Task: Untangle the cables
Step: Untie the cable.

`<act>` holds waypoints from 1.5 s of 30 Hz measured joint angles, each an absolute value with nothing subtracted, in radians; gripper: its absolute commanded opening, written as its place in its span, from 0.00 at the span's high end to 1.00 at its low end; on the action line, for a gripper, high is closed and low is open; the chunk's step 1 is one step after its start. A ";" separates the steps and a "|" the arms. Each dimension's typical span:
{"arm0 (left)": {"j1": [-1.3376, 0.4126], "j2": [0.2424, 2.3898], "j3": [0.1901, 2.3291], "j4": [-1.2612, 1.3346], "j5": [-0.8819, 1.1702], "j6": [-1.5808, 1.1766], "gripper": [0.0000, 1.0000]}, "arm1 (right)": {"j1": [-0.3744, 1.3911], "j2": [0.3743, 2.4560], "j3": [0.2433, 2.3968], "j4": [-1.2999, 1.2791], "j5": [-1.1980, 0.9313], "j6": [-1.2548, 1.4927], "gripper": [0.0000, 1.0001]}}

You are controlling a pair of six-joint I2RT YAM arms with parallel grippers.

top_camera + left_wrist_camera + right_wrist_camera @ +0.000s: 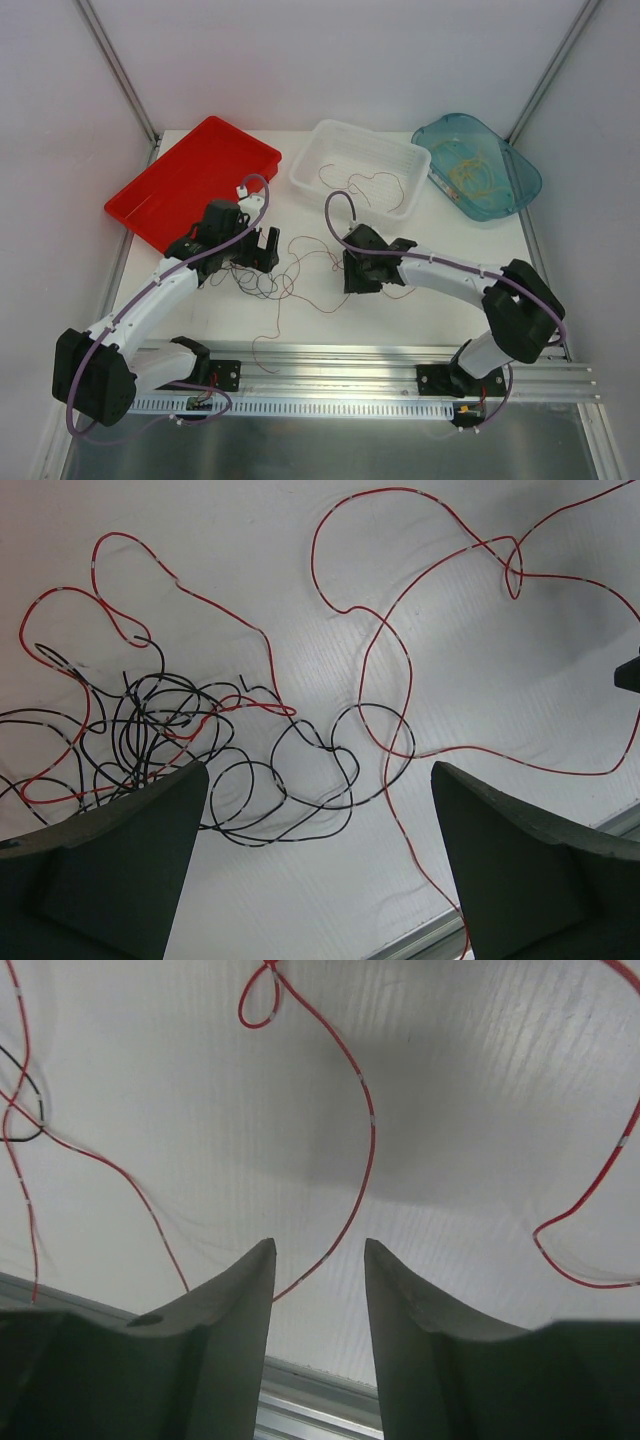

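Observation:
The cables lie on the white table between the two arms. A black cable (150, 725) is bunched in a knot of loops (262, 283), and a red cable (385, 660) runs through it and spreads in wide curves to the right. My left gripper (320, 770) hangs wide open just above the right edge of the knot, holding nothing (262, 250). My right gripper (319, 1245) stands open with a narrow gap, low over the table (352, 278). A strand of the red cable (368, 1150) lies on the table under that gap and passes behind the left finger.
A red tray (195, 180) sits at the back left. A white basket (300, 172) at the back middle has a thin reddish wire in it. A blue tray (525, 170) at the back right holds yellowish wires. A metal rail (400, 365) runs along the near edge.

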State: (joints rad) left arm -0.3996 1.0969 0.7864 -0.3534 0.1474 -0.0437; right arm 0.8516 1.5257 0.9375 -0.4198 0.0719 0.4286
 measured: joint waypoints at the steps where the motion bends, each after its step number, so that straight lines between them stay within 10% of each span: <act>1: -0.400 1.097 0.786 -0.353 0.147 -0.044 0.05 | 0.852 1.538 0.935 -0.416 0.069 0.440 0.67; 5: -0.400 1.097 0.786 -0.353 0.147 -0.044 0.05 | 0.853 1.550 0.935 -0.409 0.082 0.451 0.99; 27: -0.400 1.106 0.786 -0.354 0.154 -0.044 0.04 | 0.835 1.094 1.611 -0.881 0.488 -0.051 0.99; 45: -0.591 1.189 0.703 -0.131 0.246 -0.374 0.05 | 0.826 1.058 1.514 -0.888 0.456 -0.092 0.99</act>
State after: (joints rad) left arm -0.5915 1.1893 0.7029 -0.1307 0.2459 -0.3737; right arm 0.8265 1.0584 1.5143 -0.8875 0.4561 -0.0921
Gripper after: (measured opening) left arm 0.959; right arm 0.015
